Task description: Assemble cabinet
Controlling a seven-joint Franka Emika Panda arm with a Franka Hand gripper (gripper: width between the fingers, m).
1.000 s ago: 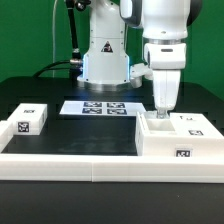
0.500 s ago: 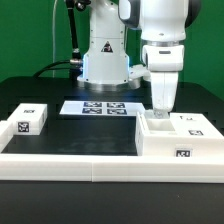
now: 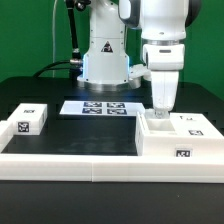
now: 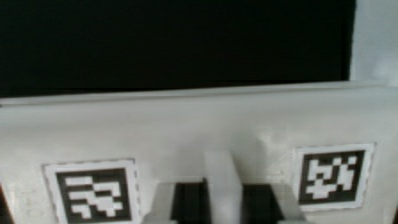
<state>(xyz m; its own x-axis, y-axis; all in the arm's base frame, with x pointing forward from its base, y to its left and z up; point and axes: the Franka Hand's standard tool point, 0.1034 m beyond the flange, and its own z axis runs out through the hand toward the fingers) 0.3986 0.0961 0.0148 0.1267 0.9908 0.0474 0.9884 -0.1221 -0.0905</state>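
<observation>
Evidently the step in hand is taking hold of a small tagged part at the cabinet's far end. The tool (image 3: 160, 108) hangs upright with its fingertips down at that part, by the cabinet's corner toward the exterior view's left. Its jaws are closed on the part, though the exterior view shows the fingers as one pale mass.

The cabinet sits on the bench (image 3: 90, 132) at the exterior view's right, on the near side, just behind the long low rail (image 3: 70, 160).

My judgement is that the next move is to lift the small part by the thin upright rib between the fingers.

Counted:
- One cabinet.
- One small part in the grip, with two tags showing in the wrist view.
- One small tagged block (image 3: 30, 120), far off at the exterior view's left.
- One marker board (image 3: 100, 107), at the far middle.
- Rails along the near side and at the left.
- One arm.
</observation>
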